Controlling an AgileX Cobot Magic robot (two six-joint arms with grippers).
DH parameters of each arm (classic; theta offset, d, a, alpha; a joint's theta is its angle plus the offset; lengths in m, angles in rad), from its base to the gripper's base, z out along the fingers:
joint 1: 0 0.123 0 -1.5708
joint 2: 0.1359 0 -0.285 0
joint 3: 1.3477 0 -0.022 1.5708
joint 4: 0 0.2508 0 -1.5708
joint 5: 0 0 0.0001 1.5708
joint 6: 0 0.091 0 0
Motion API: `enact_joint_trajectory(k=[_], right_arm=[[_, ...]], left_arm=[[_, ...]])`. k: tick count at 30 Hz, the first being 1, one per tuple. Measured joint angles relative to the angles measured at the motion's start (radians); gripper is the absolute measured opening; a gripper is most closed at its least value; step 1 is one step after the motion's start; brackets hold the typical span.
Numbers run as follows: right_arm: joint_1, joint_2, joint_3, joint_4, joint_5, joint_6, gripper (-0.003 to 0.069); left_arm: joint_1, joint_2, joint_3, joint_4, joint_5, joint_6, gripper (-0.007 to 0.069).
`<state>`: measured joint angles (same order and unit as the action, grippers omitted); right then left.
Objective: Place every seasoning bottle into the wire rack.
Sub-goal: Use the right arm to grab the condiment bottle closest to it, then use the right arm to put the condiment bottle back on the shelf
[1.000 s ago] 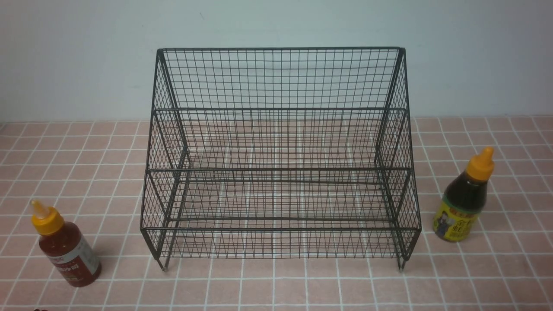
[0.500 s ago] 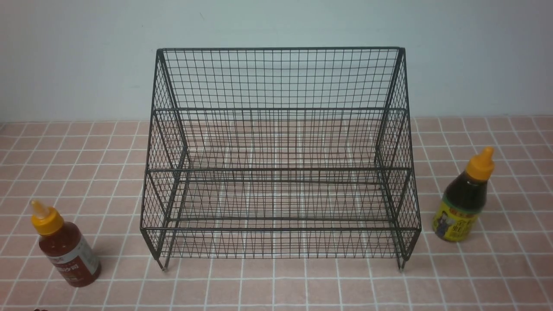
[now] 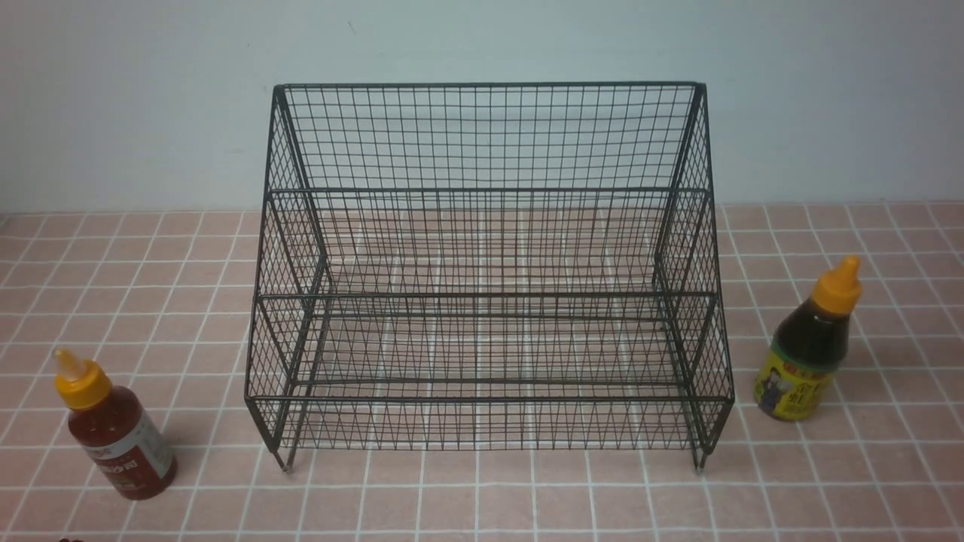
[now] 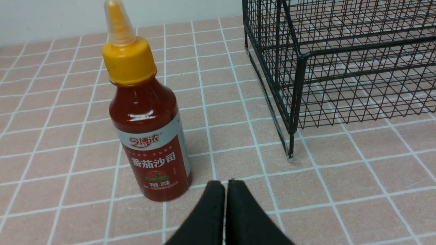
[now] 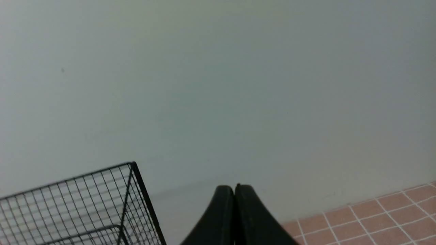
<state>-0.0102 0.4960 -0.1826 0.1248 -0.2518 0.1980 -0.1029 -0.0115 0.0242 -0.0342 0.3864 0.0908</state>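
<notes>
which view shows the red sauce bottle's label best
The left wrist view: the red sauce bottle stands close and large there, its label facing the camera and sharp. The front view shows the bottle small at the far left, label turned partly away. The right wrist view does not show it.

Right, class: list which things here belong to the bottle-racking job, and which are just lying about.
Job: tomato sauce bottle; dark brown sauce bottle; black wire rack.
Not part of it: only backdrop, the pink tiled tabletop and pale wall.
</notes>
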Motion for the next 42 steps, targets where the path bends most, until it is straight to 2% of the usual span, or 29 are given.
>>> enact_joint_trajectory(k=[1,3,7,11,13,14,15,16,17,18,21,25,27,29,31,32,42], right_arm=[[0.000,0.148,-0.033,-0.050,-0.074,0.000,-0.0017],[0.000,0.217,-0.046,-0.079,-0.118,0.002,-0.0017],[0.000,0.452,-0.092,-0.214,-0.307,0.043,0.0011],[0.000,0.657,-0.148,-0.327,-0.438,0.113,0.0120],[0.000,0.729,-0.166,-0.349,-0.475,0.122,0.0199],[0.000,0.744,-0.167,-0.351,-0.483,0.124,0.0207],[0.000,0.802,-0.174,-0.358,-0.512,0.124,0.0282],[0.000,0.836,-0.175,-0.359,-0.529,0.119,0.0321],[0.000,0.849,-0.176,-0.359,-0.536,0.116,0.0328],[0.000,0.895,-0.177,-0.362,-0.563,0.104,0.0379],[0.000,0.972,-0.181,-0.381,-0.611,0.089,0.0430],[0.000,1.050,-0.186,-0.398,-0.653,0.079,0.0440],[0.000,1.100,-0.203,-0.402,-0.653,0.078,0.0416],[0.000,1.122,-0.216,-0.410,-0.654,0.078,0.0365],[0.000,1.126,-0.223,-0.429,-0.651,0.067,0.0285],[0.000,1.121,-0.224,-0.430,-0.647,0.066,0.0283],[0.000,0.728,-0.239,-0.424,-0.484,0.052,0.0276]], left_arm=[[0.000,0.000,0.000,0.000,0.000,0.000,-0.0010],[0.000,0.000,0.000,0.000,0.000,0.000,-0.0010],[0.000,0.000,0.000,0.000,0.000,0.000,-0.0010],[0.000,0.000,0.000,0.000,0.000,0.000,-0.0010],[0.000,0.000,0.000,0.000,0.000,0.000,-0.0010],[0.000,0.000,0.000,0.000,0.000,0.000,-0.0010],[0.000,0.000,0.000,0.000,0.000,0.000,-0.0010],[0.000,0.000,0.000,0.000,0.000,0.000,-0.0010],[0.000,0.000,0.000,0.000,0.000,0.000,-0.0010],[0.000,0.000,0.000,0.000,0.000,0.000,-0.0010],[0.000,0.000,0.000,0.000,0.000,0.000,-0.0010],[0.000,0.000,0.000,0.000,0.000,0.000,-0.0010],[0.000,0.000,0.000,0.000,0.000,0.000,-0.0010],[0.000,0.000,0.000,0.000,0.000,0.000,-0.0010],[0.000,0.000,0.000,0.000,0.000,0.000,-0.0010],[0.000,0.000,0.000,0.000,0.000,0.000,-0.0010],[0.000,0.000,0.000,0.000,0.000,0.000,-0.0010]])
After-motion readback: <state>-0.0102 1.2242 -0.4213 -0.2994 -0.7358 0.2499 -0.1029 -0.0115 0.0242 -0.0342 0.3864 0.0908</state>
